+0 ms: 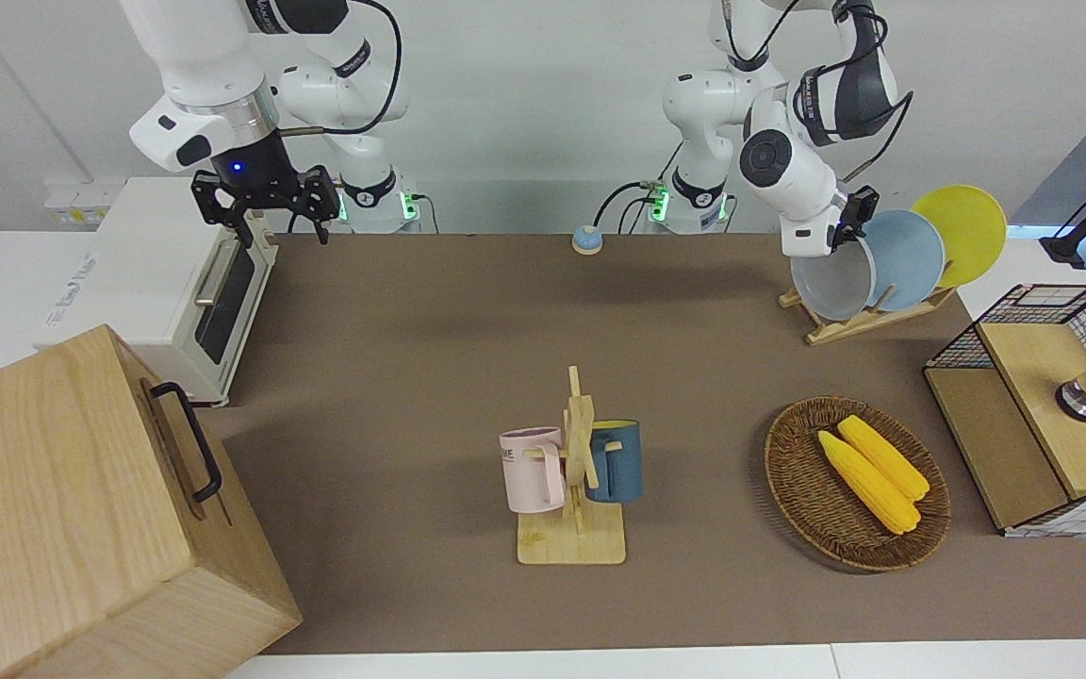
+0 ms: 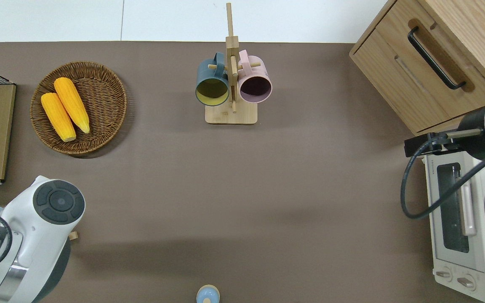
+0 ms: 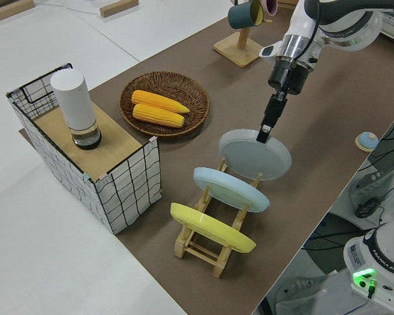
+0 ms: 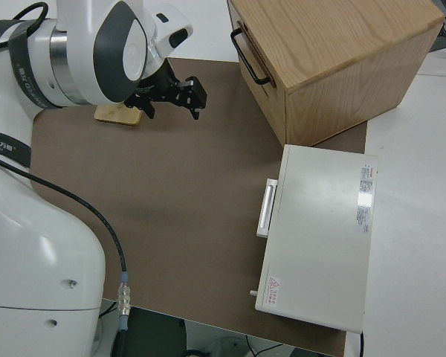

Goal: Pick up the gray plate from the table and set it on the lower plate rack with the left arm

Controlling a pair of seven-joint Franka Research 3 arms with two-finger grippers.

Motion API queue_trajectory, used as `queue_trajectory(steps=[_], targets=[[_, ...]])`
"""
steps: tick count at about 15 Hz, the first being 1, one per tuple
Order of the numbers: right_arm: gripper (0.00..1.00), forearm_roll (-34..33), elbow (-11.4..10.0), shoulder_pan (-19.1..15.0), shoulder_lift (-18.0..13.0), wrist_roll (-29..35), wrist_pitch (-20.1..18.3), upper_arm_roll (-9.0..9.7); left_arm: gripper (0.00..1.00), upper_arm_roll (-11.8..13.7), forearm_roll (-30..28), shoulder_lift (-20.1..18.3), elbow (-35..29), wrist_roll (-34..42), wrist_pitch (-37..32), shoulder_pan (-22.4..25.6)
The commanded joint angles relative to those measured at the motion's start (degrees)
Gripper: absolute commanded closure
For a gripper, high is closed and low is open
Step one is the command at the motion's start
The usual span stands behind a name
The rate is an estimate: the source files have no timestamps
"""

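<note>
Left side view, left gripper: black two-finger tool, closed on the top rim of the round pale gray plate.
Gray plate: standing tilted in the small slanted light-wood rack, in the slot nearest the wicker basket.
Rack contents: light blue plate in the middle slot, yellow plate in the end slot, each apart from the next.
Round wicker basket: two yellow corn cobs lying side by side.
Wire-grid box: white cylinder upright on its wooden top.
Matte brown table: wooden mug tree with pink mug and dark blue mug hanging.
Right gripper: parked, fingers spread, holding nothing.
</note>
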Motion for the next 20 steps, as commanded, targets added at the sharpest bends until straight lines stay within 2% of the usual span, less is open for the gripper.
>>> queue_trajectory(steps=[1, 8, 11, 20], targets=[[0.017, -0.17, 1.14, -1.28, 0.54, 0.76, -0.92, 1.19, 1.0, 0.47, 1.43, 0.81, -0.43, -1.48, 2.4, -0.08], [0.017, -0.17, 1.14, -1.28, 0.54, 0.76, -0.92, 1.19, 1.0, 0.83, 1.95, 1.6, -0.25, -1.48, 3.38, 0.09], [0.017, -0.17, 1.14, -1.28, 0.54, 0.76, -0.92, 1.19, 0.01, 0.83, 2.74, 1.69, -0.25, -1.39, 3.46, 0.01], [0.017, -0.17, 1.14, -1.28, 0.54, 0.76, -0.92, 1.19, 0.0, 0.74, 1.96, 2.04, 1.5, -0.16, 3.02, -0.52]])
